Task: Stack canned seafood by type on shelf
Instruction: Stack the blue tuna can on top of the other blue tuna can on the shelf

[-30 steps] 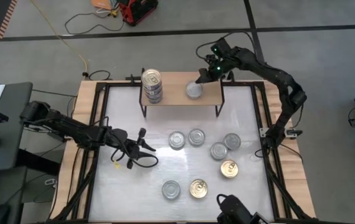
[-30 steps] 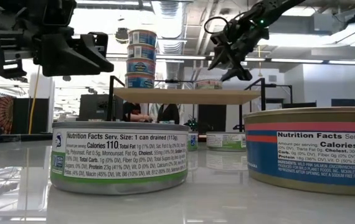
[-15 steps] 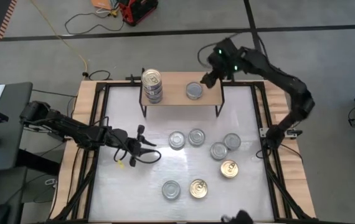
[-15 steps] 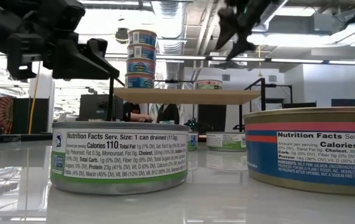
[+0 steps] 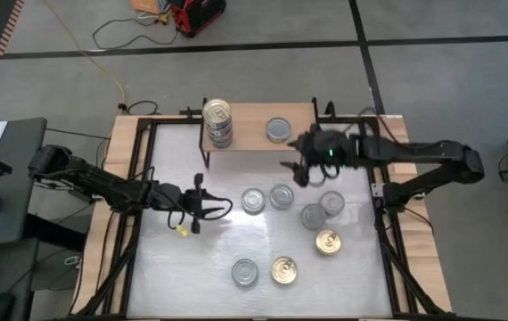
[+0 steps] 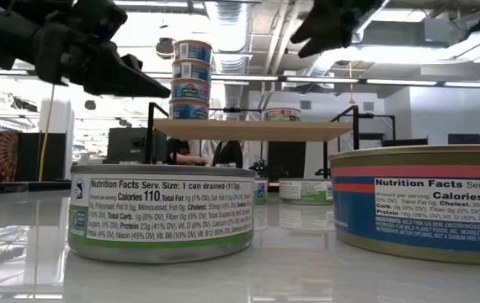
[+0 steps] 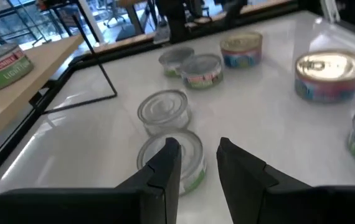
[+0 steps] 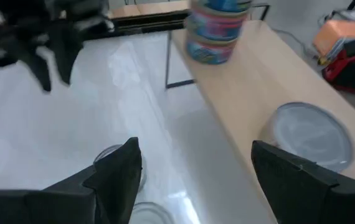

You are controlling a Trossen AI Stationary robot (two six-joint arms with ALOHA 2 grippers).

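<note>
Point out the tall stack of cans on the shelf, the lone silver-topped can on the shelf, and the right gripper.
stack of cans (image 5: 217, 114), high view, gold lid of the top can.
lone silver-topped can (image 5: 278, 130), high view, centre of its lid.
right gripper (image 5: 296, 170), high view, midway between its open fingers.

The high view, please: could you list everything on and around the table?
Table: one, white, centre.
Shelf: one, light wood, table's far edge.
Stacked cans: four, gold top, shelf's left end.
Single can: one, silver top, shelf's right half.
Silver cans: five, loose on the table, four mid-table, one near the front.
Gold cans: two, loose, front right.
Red item: one, on the floor beyond the table.
Left pincer: dark, slightly open, empty, over the table's left part.
Right pincer: dark, wide open, empty, just in front of the shelf.
</note>
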